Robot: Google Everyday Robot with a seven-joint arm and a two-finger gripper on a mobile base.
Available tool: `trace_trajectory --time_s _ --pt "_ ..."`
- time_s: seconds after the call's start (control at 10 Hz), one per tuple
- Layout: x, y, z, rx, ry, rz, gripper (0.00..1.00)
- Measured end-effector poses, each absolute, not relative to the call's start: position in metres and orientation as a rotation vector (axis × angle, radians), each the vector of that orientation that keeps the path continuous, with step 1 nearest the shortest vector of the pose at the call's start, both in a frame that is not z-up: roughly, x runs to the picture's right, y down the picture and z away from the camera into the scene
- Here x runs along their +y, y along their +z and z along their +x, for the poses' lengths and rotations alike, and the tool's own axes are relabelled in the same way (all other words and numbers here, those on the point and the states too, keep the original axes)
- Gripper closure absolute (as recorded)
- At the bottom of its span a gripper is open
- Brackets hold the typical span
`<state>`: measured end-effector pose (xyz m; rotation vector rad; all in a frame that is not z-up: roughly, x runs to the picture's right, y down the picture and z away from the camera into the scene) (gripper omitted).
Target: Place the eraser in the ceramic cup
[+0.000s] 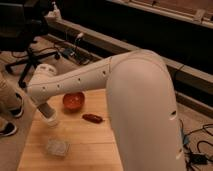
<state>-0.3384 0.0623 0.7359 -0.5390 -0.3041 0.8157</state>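
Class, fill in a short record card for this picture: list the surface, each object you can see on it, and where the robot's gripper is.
surface: wooden table
bowl: red-orange bowl, near the table's far edge
cup: white cup, left of the bowl, mostly covered by the arm's end
small item: dark reddish oblong thing, right of the cup
block: pale rough block, near front-left
gripper: gripper, directly over the cup
eraser: not visible

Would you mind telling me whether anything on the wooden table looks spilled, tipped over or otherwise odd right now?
Nothing stands out. The red-orange bowl sits upright, the small dark reddish object and the pale rough block lie flat on the wooden table, and the gripper hangs directly over the small white ceramic cup.
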Motion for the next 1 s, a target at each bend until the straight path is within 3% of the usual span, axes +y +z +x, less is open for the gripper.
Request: trace_trajectory --time_s 0.2,1.0 --pt "0.064 0.738 -0.338 -0.315 0.821 -0.54 0.2" --pt "0.062 0.732 -0.309 -0.208 0.874 -0.521 0.2"
